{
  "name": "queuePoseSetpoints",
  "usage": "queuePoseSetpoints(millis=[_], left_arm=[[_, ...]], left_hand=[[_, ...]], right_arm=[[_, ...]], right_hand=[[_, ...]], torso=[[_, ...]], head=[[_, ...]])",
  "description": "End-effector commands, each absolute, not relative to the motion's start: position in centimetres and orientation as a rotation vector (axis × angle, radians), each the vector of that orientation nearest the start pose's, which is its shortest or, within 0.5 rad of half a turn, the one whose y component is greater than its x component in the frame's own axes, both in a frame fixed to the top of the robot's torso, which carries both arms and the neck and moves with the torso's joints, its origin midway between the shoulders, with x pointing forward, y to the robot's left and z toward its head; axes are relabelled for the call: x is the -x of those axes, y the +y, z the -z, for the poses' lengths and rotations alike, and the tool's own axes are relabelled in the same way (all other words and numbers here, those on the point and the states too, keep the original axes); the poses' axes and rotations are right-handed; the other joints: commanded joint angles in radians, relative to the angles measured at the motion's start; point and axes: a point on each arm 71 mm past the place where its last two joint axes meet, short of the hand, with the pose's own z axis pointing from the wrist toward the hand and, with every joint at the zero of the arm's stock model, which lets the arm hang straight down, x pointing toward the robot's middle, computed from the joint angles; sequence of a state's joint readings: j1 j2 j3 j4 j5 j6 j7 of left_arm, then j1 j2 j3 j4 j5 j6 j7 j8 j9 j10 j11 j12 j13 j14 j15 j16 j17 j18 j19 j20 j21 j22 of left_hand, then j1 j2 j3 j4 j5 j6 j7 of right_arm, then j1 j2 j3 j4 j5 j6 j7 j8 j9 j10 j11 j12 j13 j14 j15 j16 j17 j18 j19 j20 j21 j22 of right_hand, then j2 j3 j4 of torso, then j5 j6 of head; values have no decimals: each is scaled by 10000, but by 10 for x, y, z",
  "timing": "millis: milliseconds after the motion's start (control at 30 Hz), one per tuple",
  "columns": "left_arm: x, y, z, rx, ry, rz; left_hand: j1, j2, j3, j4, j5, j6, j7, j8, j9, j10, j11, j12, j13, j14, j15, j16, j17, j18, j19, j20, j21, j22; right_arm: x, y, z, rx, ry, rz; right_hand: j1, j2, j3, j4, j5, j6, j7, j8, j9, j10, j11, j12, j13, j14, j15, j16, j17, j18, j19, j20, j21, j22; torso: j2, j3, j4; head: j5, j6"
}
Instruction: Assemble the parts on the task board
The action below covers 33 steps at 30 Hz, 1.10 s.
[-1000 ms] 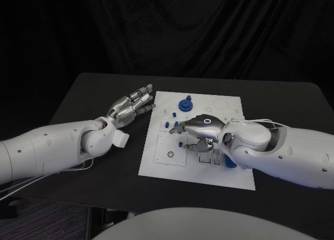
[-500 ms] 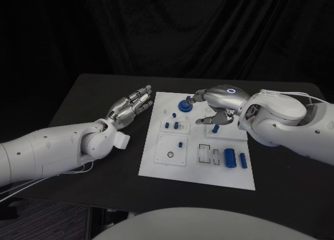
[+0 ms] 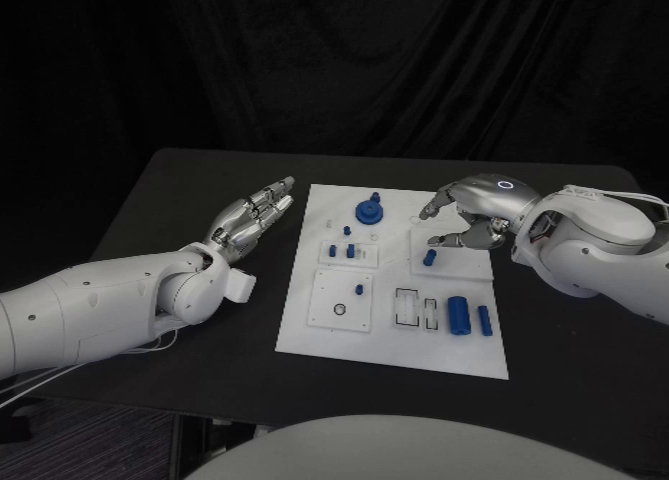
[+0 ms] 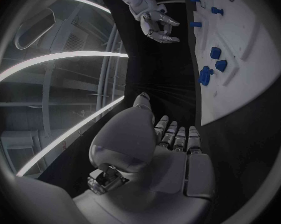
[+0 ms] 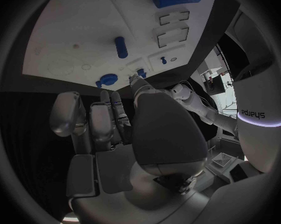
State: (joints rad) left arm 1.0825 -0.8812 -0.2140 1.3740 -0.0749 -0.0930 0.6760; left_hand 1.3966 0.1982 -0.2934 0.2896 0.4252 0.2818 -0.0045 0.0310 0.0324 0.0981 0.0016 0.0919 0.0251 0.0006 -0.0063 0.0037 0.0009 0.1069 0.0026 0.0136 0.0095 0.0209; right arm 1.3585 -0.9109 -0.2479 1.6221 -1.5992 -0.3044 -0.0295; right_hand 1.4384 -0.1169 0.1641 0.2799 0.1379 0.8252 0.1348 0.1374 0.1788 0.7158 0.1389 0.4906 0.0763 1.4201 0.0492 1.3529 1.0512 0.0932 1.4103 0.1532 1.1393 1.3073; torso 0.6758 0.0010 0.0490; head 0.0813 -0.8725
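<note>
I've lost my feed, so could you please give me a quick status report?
Left hand open, beside the task board. Right hand open above the board's far right, holding nothing. Blue parts on board. Nothing in the way.

Both arms are covered with smooth white shells, thick and rounded, with small dark screw points on the left arm [image 3: 104, 310]. Each arm ends in a silver metallic hand; the left hand [image 3: 252, 216] has segmented fingers with darker gaps between the segments. The right hand [image 3: 474, 212] carries a small glowing ring on its back. Thin white cables run along the right arm [image 3: 608, 245] and beside the left one. In the right wrist view, the white shell bears the word "sharpa" above a lit band.
</note>
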Motion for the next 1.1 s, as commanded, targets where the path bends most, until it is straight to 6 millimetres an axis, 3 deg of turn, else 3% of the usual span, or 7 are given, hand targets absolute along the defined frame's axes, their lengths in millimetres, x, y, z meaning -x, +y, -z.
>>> queuePoseSetpoints(millis=[33, 267, 700, 900, 1000, 1100], left_arm=[[-450, 267, 270, 8616, 13195, 16665], [-449, 266, 272, 8632, 13300, 16706], [-448, 266, 273, 8739, 13497, 16892], [-448, 266, 273, 8765, 13544, 16941], [-447, 266, 274, 8770, 13554, 16958], [-447, 266, 274, 8783, 13570, 16962]], left_hand=[[135, 39, 26, 21, 98, 51, 163, 23, 9, -59, -30, 40, 4, -6, 177, -37, -9, -102, 8, 260, -53, -12], [260, 59, 69, 25, 269, 34, 51, 17, 5, -92, 11, 43, 2, -6, 319, -37, -9, 134, 14, 648, -47, 5], [399, 131, 133, 26, 433, 42, 75, 18, 6, -131, 79, 45, -2, -6, 628, -37, -9, 314, 35, 1135, -29, 67], [420, 147, 143, 26, 449, 26, 67, 16, 4, -144, 110, 41, -4, -6, 688, -37, -9, 355, 41, 1244, -24, 84], [420, 147, 143, 26, 449, 26, 67, 16, 4, -144, 110, 41, -4, -6, 688, -37, -9, 355, 41, 1244, -24, 84], [430, 149, 147, 23, 457, 24, 57, 16, 4, -141, 127, 47, -3, -6, 696, -37, -9, 370, 41, 1272, -24, 84]], right_arm=[[-458, -204, 186, 4686, 16851, -5916], [-454, -205, 199, 4727, 17358, -5886], [-448, -198, 212, 4893, 17677, -6162], [-448, -197, 215, 4922, 17829, -6144], [-448, -197, 218, 4914, 17893, -6115], [-449, -197, 220, 4893, 17939, -6085]], right_hand=[[-87, 67, -52, -42, -50, 22, -19, -34, -30, 106, -27, -85, -31, 90, -2, 27, 4, -55, 69, -15, 40, 1474], [-223, 97, -115, -82, -50, -87, -343, -218, -166, 493, -98, -251, -97, 137, -65, 22, 27, -65, 107, -75, 84, 1485], [-240, 206, -122, -267, 92, 181, -215, -238, -259, 1299, -271, -455, -61, 239, -214, 29, 109, -94, 203, -210, 229, 1523], [103, 279, 126, -679, 1083, 467, -176, -203, -259, 1752, -336, -742, -59, 267, -285, 0, 115, -104, 223, -289, 241, 1531], [367, 263, 458, -918, 1782, 570, -135, -207, -251, 1829, -307, -978, -89, 217, -274, -75, -4, -82, 164, -291, 93, 1494], [473, 237, 721, -1043, 1992, 703, -132, -175, -224, 1849, -275, -1140, -97, 178, -250, -114, -62, -72, 127, -272, 28, 1481]], torso=[[40, 13, 5], [55, 23, -10], [28, 3, 21], [33, 2, 9], [32, 1, 5], [31, 8, 6]], head=[[-16, -2], [-3, -2], [-8, -2], [-29, -2], [-9, -2], [-7, -2]])
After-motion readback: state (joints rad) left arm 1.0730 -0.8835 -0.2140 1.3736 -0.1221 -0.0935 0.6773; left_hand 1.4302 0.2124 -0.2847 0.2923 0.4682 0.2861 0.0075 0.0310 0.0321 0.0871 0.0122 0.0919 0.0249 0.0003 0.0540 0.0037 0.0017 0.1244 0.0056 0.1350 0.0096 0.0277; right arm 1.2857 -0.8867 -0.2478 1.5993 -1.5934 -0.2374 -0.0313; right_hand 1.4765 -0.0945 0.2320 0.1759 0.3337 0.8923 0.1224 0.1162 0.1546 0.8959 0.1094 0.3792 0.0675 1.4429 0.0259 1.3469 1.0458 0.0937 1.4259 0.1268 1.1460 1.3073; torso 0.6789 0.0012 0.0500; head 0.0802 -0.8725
